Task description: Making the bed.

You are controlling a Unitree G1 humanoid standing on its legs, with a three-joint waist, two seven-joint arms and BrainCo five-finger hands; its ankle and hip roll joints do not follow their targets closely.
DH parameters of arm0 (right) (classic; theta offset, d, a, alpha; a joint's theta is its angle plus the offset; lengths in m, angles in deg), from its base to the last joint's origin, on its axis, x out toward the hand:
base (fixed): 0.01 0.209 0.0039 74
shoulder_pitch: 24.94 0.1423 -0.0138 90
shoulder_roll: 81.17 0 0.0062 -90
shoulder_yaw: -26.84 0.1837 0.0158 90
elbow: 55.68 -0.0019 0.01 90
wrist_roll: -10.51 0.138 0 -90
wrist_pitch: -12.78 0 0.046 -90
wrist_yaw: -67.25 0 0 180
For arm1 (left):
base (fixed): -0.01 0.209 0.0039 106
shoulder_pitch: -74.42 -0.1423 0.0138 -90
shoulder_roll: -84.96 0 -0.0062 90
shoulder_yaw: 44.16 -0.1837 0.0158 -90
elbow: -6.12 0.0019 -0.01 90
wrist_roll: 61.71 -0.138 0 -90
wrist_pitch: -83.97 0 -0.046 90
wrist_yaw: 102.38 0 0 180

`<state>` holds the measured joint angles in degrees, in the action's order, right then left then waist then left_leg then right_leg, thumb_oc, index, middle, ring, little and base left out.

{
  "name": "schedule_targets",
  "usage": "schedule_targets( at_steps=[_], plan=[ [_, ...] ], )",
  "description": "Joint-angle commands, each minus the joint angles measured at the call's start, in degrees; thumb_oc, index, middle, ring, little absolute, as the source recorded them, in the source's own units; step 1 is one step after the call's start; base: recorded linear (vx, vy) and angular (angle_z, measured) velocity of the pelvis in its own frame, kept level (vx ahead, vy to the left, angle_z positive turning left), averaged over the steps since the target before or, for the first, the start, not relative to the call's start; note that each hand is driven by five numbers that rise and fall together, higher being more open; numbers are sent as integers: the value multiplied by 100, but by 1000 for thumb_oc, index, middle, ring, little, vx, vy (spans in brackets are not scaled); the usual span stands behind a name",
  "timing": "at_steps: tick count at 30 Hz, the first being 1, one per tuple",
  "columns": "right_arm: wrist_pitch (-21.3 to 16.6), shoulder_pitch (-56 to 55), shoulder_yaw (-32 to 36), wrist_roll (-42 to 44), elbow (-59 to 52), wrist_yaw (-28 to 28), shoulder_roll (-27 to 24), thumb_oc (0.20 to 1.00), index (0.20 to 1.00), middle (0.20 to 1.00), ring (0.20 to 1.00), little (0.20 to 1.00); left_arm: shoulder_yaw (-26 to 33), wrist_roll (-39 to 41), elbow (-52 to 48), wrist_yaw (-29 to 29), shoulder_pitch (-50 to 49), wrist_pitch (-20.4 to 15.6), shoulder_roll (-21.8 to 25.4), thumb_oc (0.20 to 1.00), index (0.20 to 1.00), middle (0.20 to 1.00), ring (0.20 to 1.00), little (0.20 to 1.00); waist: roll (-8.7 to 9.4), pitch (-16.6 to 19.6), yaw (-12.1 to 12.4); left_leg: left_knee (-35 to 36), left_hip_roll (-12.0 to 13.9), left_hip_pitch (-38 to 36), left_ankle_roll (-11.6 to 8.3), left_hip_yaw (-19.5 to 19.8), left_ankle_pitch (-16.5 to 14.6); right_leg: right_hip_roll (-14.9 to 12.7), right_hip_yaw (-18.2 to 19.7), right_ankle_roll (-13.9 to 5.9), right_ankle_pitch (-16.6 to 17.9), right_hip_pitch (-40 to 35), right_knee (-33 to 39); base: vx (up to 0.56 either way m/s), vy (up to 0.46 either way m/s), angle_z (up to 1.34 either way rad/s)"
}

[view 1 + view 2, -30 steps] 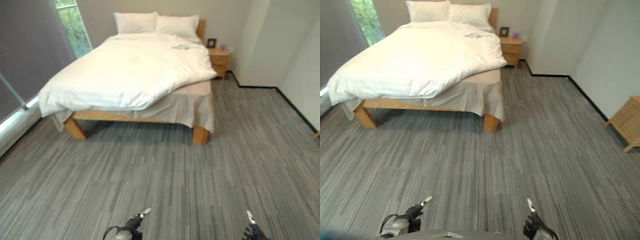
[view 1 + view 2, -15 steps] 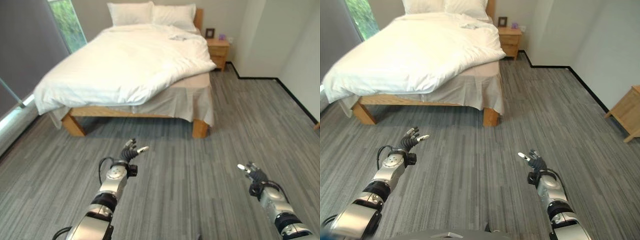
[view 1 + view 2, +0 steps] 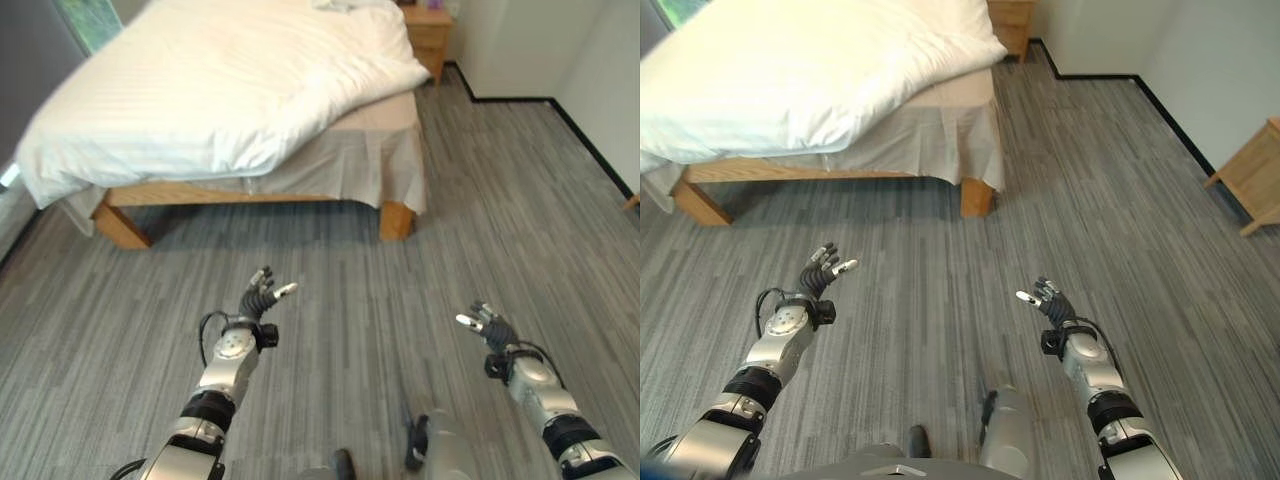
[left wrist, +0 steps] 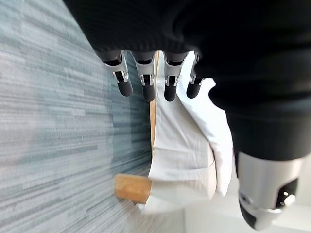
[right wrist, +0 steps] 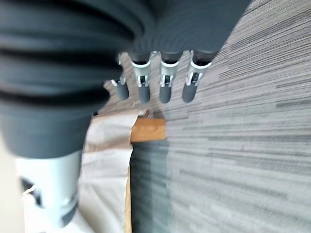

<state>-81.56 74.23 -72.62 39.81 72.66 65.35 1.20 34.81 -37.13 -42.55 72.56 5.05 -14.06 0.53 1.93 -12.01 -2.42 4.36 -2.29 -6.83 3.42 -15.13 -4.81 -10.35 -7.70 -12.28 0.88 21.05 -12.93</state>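
Well short of the bed, with nothing held. Left hand (image 3: 258, 300) raised over the grey striped carpet floor (image 3: 330, 280), fingers straight and spread, thumb apart; same read from its wrist view. Right hand (image 3: 487, 325) likewise up, fingers relaxed and apart, empty.

Risks, as judged from here: plenty of bare floor left to cross, so any reach made from this spot would likely fall short of the cloth. Closing in head-on could bring a leg against the pale wooden bed frame (image 3: 120, 226) or the corner post at 12 o'clock. Grabbing the thick white duvet (image 3: 200, 90) by a single edge would probably drag it further askew rather than square it. Pinching the beige bed skirt (image 3: 340, 170) by mistake also possible, hanging as it does just below the duvet's hem.

Duvet itself: white, puffy, faintly striped, lying across the bed from 10 to 12 o'clock. Set crooked, pulled over toward the 10 o'clock side, where its edge overhangs the frame. At the corner nearest 12 o'clock, hem drawn back on a slant, leaving a strip of pinkish mattress (image 3: 395, 110) and the skirt bare. Surface softly rumpled, no sharp creases visible. Small light-wood nightstand (image 3: 430, 25) beyond the far corner, well apart from both hands.
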Motion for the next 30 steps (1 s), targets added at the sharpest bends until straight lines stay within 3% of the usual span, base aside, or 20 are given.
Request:
schedule_targets(
  at_steps=[1,3,5,6,7,8,10,11,12,15,16,17,19,20,22,24,25,26,28,30],
  plan=[
    [-286,47,321,48,22,105,-144,1000,1000,1000,1000,1000,-121,-157,-38,51,399,-208,100,1000,1000,1000,1000,1000,12,159,-345,64,403,-1098,-671,635,-365,43,-165,-124,1313,-265,1654,650,-172,56],
    [-284,-126,471,16,-20,110,-170,1000,1000,1000,1000,1000,-176,-214,-129,92,394,-203,55,1000,1000,1000,1000,1000,-9,208,-420,64,465,-1247,-731,751,-381,41,-257,-153,1329,-231,1749,549,-161,63],
    [-353,-311,656,71,-15,177,-150,1000,1000,1000,1000,1000,-279,-250,-281,112,349,-217,-100,1000,1000,1000,1000,1000,-82,371,-526,-202,779,-1622,-923,981,42,71,-413,-1,1418,-408,1344,699,-227,107],
    [-353,-311,656,71,-15,177,-150,1000,1000,1000,1000,1000,-279,-250,-281,112,349,-217,-100,1000,1000,1000,1000,1000,-80,373,-528,-202,778,-1619,-923,983,44,68,-414,-1,1418,-407,1344,683,-333,104],
    [-362,-336,594,115,18,179,-196,1000,1000,1000,1000,1000,-306,-95,-326,142,198,-189,-224,1000,1000,1000,1000,1000,-125,486,-591,-1733,1095,-1220,-1151,1072,1130,302,-487,333,1157,-708,1165,623,-403,71],
    [-316,-299,539,173,55,184,-236,1000,1000,1000,1000,1000,-380,59,-309,238,178,-150,-244,1000,1000,1000,1000,1000,-45,488,-552,-2713,1222,-656,-1149,1037,1645,341,-522,514,984,-970,1164,809,-579,52],
    [-321,-211,395,256,-64,225,-258,1000,1000,1000,1000,1000,-403,172,-356,173,304,-83,-245,1000,1000,1000,1000,1000,223,285,-315,-4588,1457,401,-1152,787,2062,447,-617,932,678,-1547,1296,541,-567,19],
    [-301,-198,300,224,-195,223,-311,1000,1000,1000,1000,1000,-461,207,-395,214,305,-69,-207,1000,1000,1000,1000,1000,324,195,-180,-4962,1480,760,-966,749,1854,521,-604,1045,500,-1745,1342,499,-509,-17],
    [-285,-176,247,117,-249,243,-372,1000,1000,1000,1000,1000,-519,232,-446,220,336,-59,-217,1000,1000,1000,1000,1000,421,115,-32,-5124,1388,1223,-968,694,1686,519,-592,1065,360,-2000,1419,552,-376,-33],
    [-226,5,128,11,-283,261,-468,1000,1000,1000,1000,1000,-575,301,-391,250,374,-51,-232,1000,1000,1000,1000,1000,451,83,223,-4820,1428,1914,-974,455,1447,528,-620,1035,176,-2481,1527,531,-168,13],
    [-247,121,111,47,-412,232,-509,1000,1000,1000,1000,1000,-567,335,-329,302,314,-72,-259,1000,1000,1000,1000,1000,406,133,406,-3536,1392,2152,-1004,45,1496,555,-672,972,-13,-2840,1572,650,-46,16],
    [-294,172,63,55,-428,235,-487,1000,1000,1000,1000,1000,-555,325,-271,287,284,-87,-271,1000,1000,1000,1000,1000,350,185,473,-2872,1286,2195,-986,-106,1546,602,-670,931,-107,-2956,1573,886,-8,14],
    [-372,514,-187,-10,-293,185,-407,1000,1000,1000,1000,1000,-440,206,-83,219,247,-119,-243,1000,1000,1000,1000,1000,175,291,725,-639,752,2047,-924,-231,1835,794,-591,769,-386,-3304,1497,632,58,5],
    [-372,514,-187,-10,-293,185,-407,1000,1000,1000,1000,1000,-440,206,-83,219,247,-119,-243,1000,1000,1000,1000,1000,176,287,726,-634,750,2041,-924,-232,1837,793,-590,769,-386,-3308,1497,608,-12,-34],
    [-282,1066,-517,-188,102,140,-236,1000,1000,1000,1000,1000,-431,199,-55,201,332,-125,-195,1000,1000,1000,1000,1000,131,365,874,-555,576,1648,-646,-496,1708,860,-535,664,-450,-3404,866,571,-17,-38],
    [-255,1152,-567,-271,146,143,41,1000,1000,1000,1000,1000,-401,165,-139,145,312,-103,-95,1000,1000,1000,1000,1000,216,447,994,-422,311,1286,-315,-589,1387,495,-687,199,292,-3103,-428,417,97,-42],
    [-255,1150,-567,-272,145,144,43,1000,1000,1000,1000,1000,-401,165,-141,144,309,-102,-94,1000,1000,1000,1000,1000,223,449,999,-415,302,1281,-310,-597,1386,484,-679,193,282,-3095,-446,479,222,-25],
    [-210,1035,-553,-296,205,108,228,1000,1000,1000,1000,1000,-332,103,-331,80,203,-104,-65,1000,1000,1000,1000,1000,118,444,881,-195,235,794,-97,-623,1178,121,-728,-121,1043,-2574,-1740,460,174,-5],
    [-148,983,-603,-473,290,41,251,1000,1000,1000,1000,1000,-288,35,-351,94,169,-102,-10,1000,1000,1000,1000,1000,-7,408,760,-45,302,413,-44,-467,1023,-128,-761,-25,894,-2051,-2065,493,96,31],
    [-88,906,-625,-577,356,-41,179,1000,1000,1000,1000,1000,-289,-15,-410,169,136,-85,53,1000,1000,1000,1000,1000,-68,353,641,37,337,127,-145,-256,873,-396,-885,168,603,-1740,-1302,374,-102,69]
  ],
)
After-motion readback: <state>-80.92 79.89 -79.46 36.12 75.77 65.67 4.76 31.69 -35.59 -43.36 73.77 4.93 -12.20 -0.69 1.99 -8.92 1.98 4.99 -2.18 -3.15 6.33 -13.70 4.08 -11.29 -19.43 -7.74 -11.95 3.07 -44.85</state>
